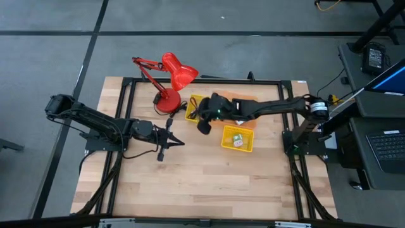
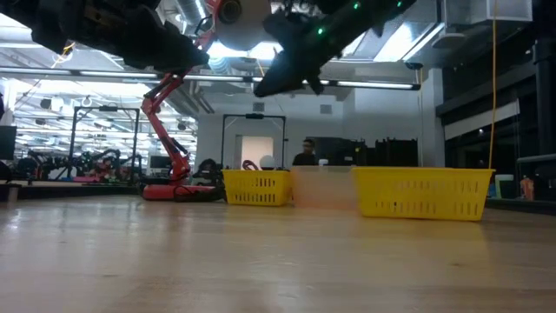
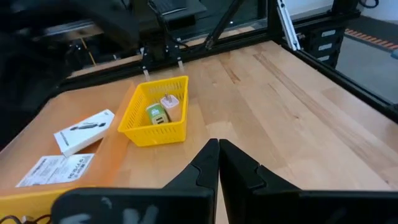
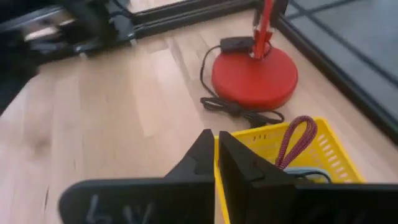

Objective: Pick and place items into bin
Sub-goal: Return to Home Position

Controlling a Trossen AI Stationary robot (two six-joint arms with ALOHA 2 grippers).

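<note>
Two yellow bins stand on the table. The bin near the red lamp [image 1: 192, 106] holds a maroon cord loop [image 4: 295, 140] and a bluish-grey tool [image 4: 300, 174]. The other bin [image 3: 155, 113] holds a small green block [image 3: 157, 114] and a pale block [image 3: 170, 102]. A white box [image 3: 84, 130] and a white card with black marks [image 3: 57, 169] lie flat in an orange bin beside it. My right gripper [image 4: 216, 155] is shut and empty, raised above the near edge of the lamp-side bin. My left gripper [image 3: 217, 157] is shut and empty, over bare table left of the bins.
The red desk lamp's base [image 4: 255, 74] stands just beyond the lamp-side bin, its black cable [image 4: 239, 109] trailing on the wood. The orange bin stands under the right arm. Bare wood [image 1: 202, 183] stretches toward the near edge. A black frame [image 1: 126, 114] borders the table.
</note>
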